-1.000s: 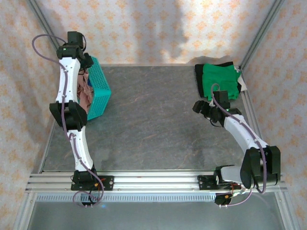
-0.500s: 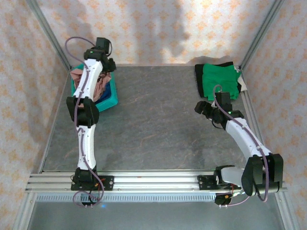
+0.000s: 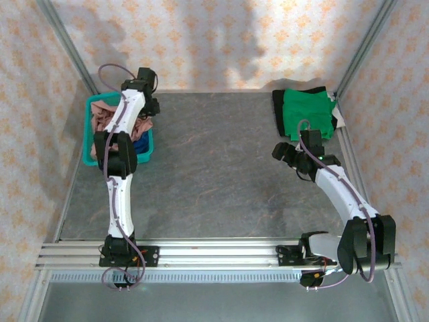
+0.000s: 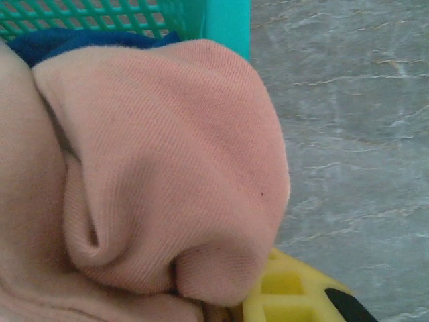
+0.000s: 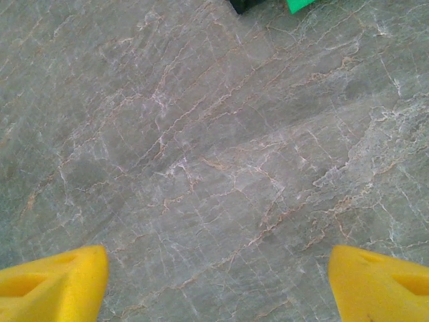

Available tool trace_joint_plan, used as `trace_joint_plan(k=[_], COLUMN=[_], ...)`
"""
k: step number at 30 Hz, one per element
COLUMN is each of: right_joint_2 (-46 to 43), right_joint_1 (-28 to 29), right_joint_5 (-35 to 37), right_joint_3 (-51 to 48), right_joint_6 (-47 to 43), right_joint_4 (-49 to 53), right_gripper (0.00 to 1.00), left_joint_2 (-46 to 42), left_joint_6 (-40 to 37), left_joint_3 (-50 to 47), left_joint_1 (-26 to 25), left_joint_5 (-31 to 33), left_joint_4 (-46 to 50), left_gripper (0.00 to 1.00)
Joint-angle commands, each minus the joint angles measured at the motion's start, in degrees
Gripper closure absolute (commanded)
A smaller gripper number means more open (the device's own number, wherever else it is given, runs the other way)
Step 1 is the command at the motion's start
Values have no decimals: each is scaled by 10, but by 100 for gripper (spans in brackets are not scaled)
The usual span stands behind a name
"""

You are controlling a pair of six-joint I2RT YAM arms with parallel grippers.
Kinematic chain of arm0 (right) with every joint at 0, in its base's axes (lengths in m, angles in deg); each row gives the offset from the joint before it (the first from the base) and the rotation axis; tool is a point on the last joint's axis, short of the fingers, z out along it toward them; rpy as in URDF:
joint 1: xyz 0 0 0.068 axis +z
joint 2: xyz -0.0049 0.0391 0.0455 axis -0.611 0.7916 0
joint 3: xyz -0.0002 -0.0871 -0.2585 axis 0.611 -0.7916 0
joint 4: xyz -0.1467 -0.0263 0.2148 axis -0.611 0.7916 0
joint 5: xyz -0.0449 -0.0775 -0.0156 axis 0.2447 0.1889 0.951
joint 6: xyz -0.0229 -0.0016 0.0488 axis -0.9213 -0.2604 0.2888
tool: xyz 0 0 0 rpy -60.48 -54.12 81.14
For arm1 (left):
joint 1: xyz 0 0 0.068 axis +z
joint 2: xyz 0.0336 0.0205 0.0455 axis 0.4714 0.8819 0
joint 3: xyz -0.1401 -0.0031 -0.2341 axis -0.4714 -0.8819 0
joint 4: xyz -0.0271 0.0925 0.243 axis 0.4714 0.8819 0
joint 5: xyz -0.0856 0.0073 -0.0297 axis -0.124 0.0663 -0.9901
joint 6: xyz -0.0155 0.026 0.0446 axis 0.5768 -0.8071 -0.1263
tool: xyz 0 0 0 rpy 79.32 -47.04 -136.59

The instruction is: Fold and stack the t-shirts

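Left jaws pinch the right rim of the teal basket with the dusty-pink t-shirt (image 4: 167,168) inside, by the far-left corner of the bench (image 3: 214,174), seemingly to set the basket down there; right jaws hang wide open, empty.

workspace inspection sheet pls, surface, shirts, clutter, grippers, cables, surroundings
surface: grey marbled table, bare in the middle
job's things: green t-shirt folded at the far right corner on a dark garment; pink t-shirt bunched in the teal basket over a dark blue t-shirt
clutter: teal basket only, far left
grippers: left gripper shut on the basket's rim; right gripper open above bare table
cables: left cable and right cable, purple, looped near the wrists
surroundings: patterned walls; aluminium frame rail at the near edge
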Motion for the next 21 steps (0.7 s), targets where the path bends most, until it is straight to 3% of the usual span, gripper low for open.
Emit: trace_joint_plan(k=[1,6,9,13,17,19,21], right_joint_2=[-1,-4,-9,-12,-12,-12,-12], right_joint_1=[3,3,3,3,3,3,3], right_joint_5=[21,39,44,44,42,42,40], right_joint_3=[-7,-5,-6,-3,-4,-7,-9], right_joint_6=[2,1,4,6,6,6,6], right_joint_4=[7,20,23,29,30,27,25], right_gripper=[15,13,13,13,13,13,13], left_joint_2=[-33,-64,-81,-104,-98,-86,-82], left_joint_6=[-38,-52,-35,5,31,36,42], left_joint_3=[-68,-96,-92,-89,-77,-67,-67], left_joint_1=[42,67,67,67,67,67,67], left_joint_5=[44,41,30,0,-2,-8,-11], left_joint_4=[10,1,6,-2,-2,5,6], left_gripper=[84,70,49,39,38,45,58])
